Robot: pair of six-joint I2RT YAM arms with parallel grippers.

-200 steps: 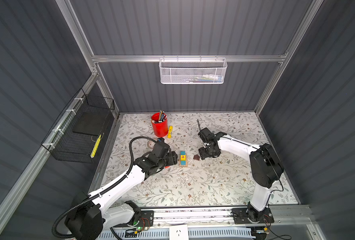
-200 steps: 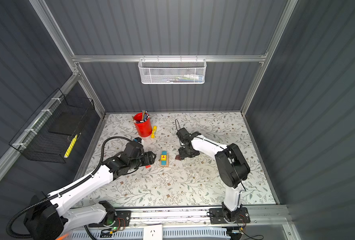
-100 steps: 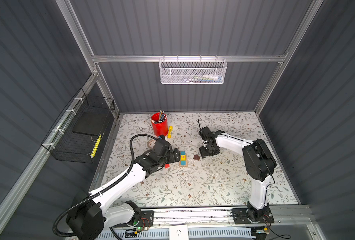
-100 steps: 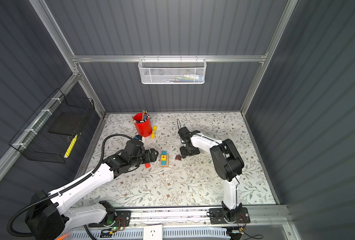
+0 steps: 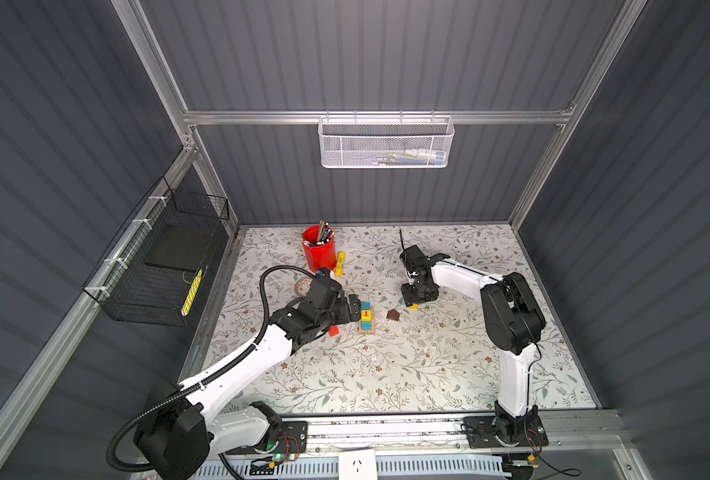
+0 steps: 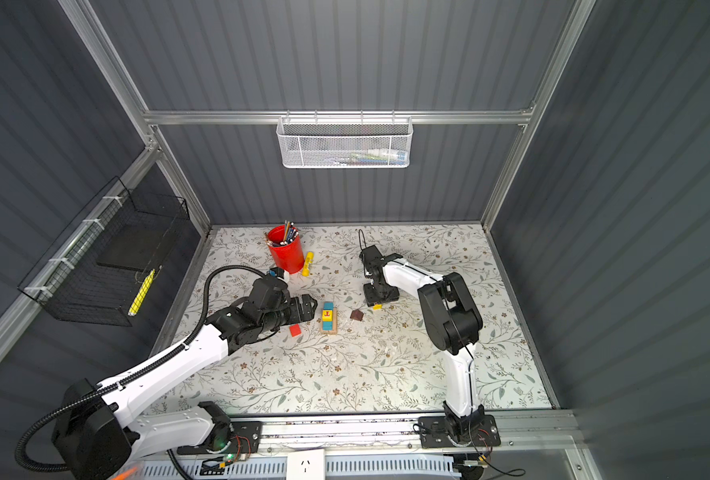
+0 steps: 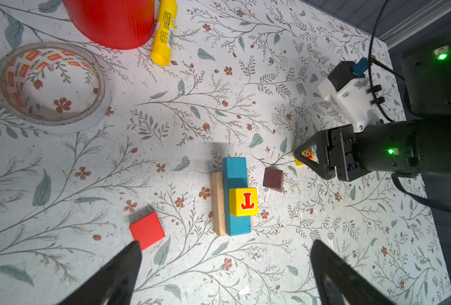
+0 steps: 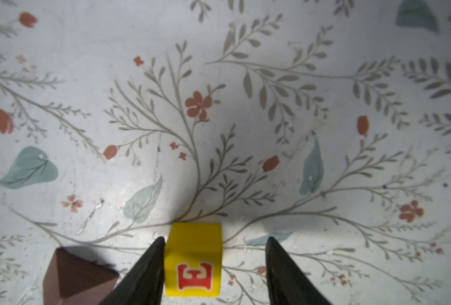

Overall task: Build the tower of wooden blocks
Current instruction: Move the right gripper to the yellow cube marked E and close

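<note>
The wood block tower [image 5: 366,318] [image 6: 328,318] stands mid-mat: a blue oblong [image 7: 235,171] on tan oblongs [image 7: 217,203], with a red-lettered yellow cube [image 7: 243,202] on top. My left gripper [image 7: 225,248] [image 5: 351,309] is open just left of it, holding nothing. A red cube [image 7: 147,230] lies by one of its fingers. The dark brown roof piece [image 7: 272,179] [image 8: 79,274] lies right of the stack. My right gripper [image 8: 215,241] [image 5: 415,301] straddles a second yellow cube [image 8: 192,258] on the mat. One finger touches the cube and a gap is left at the other.
A red pen cup [image 5: 319,253] and a yellow marker [image 5: 339,264] stand at the back left of the mat, with a tape roll [image 7: 50,84] beside them. A white mesh basket [image 5: 386,141] hangs on the back wall, a black wire basket [image 5: 158,266] on the left wall.
My left gripper's jaws have spread wider beside the stack. The right arm's elbow has swung in, and its jaws have narrowed around the second yellow cube.
</note>
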